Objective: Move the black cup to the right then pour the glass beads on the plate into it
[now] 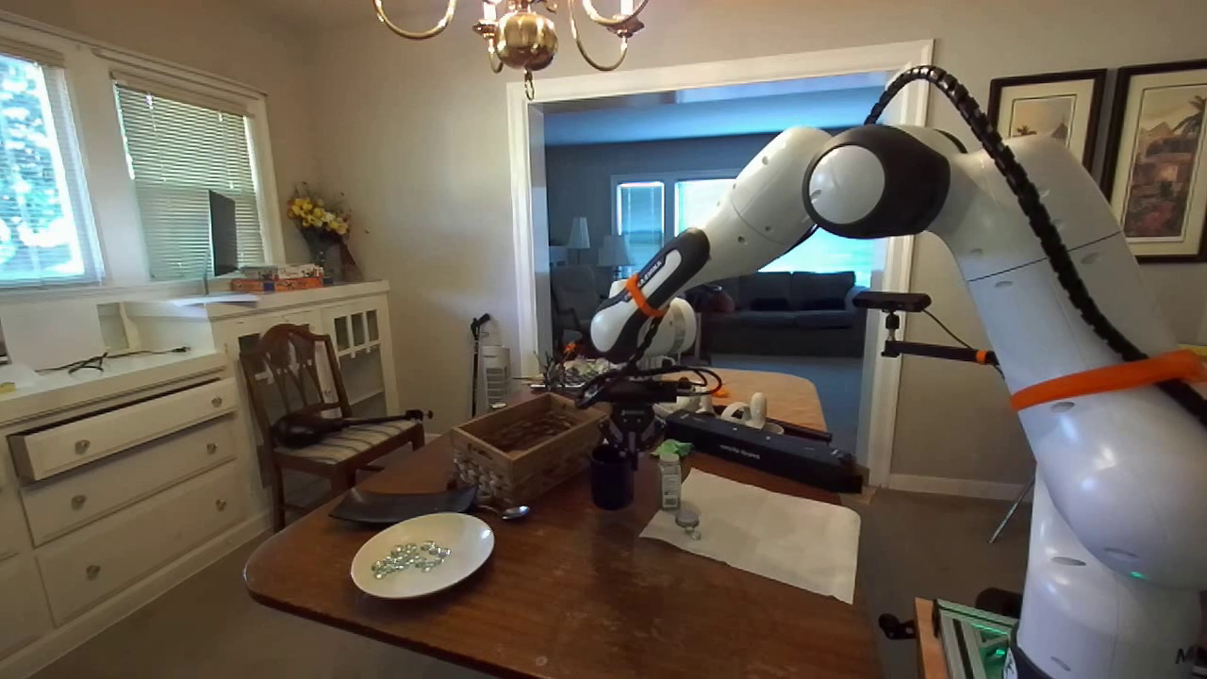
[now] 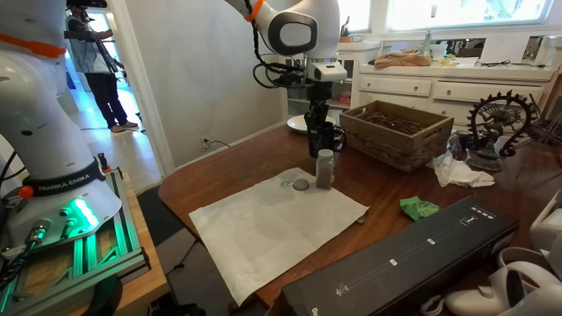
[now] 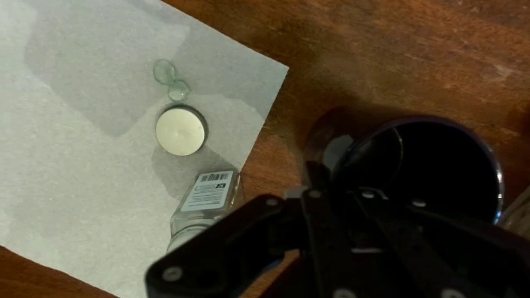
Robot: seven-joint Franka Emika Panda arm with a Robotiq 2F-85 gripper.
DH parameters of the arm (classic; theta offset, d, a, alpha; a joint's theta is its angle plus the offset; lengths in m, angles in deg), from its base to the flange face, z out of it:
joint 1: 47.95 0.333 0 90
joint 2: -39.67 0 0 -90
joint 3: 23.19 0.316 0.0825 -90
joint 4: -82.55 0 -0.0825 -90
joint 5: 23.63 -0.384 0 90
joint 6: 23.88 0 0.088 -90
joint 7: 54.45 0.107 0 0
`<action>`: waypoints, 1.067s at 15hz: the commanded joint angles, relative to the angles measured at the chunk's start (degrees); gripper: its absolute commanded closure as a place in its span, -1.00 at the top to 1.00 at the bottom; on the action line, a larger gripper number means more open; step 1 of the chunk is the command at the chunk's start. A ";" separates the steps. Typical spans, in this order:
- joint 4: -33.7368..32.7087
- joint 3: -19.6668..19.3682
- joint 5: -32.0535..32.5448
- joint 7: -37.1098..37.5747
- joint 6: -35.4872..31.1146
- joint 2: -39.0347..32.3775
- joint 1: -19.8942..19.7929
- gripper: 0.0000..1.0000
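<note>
The black cup (image 1: pixel 611 486) stands upright beside the basket; it also shows in an exterior view (image 2: pixel 328 137) with a side handle. In the wrist view its dark open mouth (image 3: pixel 439 161) is at the right. My gripper (image 3: pixel 341 186) is shut on the cup's wall, one finger outside the rim and one inside. The gripper (image 1: pixel 630 451) points down. I cannot tell whether the cup's base touches the table. The white plate (image 1: pixel 467 547) lies near the table's end with the glass beads (image 1: pixel 411 558) on it. The plate is out of the wrist view.
A woven basket (image 2: pixel 395 140) stands close to the cup. A clear bottle (image 2: pixel 325 171), a round lid (image 3: pixel 181 131) and two loose beads (image 3: pixel 170 80) are on a white paper mat (image 2: pixel 272 228). A dark tray (image 1: pixel 401 506) and a spoon (image 1: pixel 515 513) lie near the plate.
</note>
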 commanded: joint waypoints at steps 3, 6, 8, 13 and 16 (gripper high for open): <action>-5.08 -0.04 -2.12 1.03 3.15 -4.44 -0.76 -0.95; -6.00 -0.18 -0.94 2.72 3.61 -6.51 0.19 -0.95; -6.09 0.24 -1.31 2.40 2.32 -7.44 0.27 -0.95; -5.78 0.78 -1.72 1.88 -0.19 -7.39 0.44 -0.95; -5.93 0.99 -1.39 2.10 0.50 -7.55 0.74 -0.30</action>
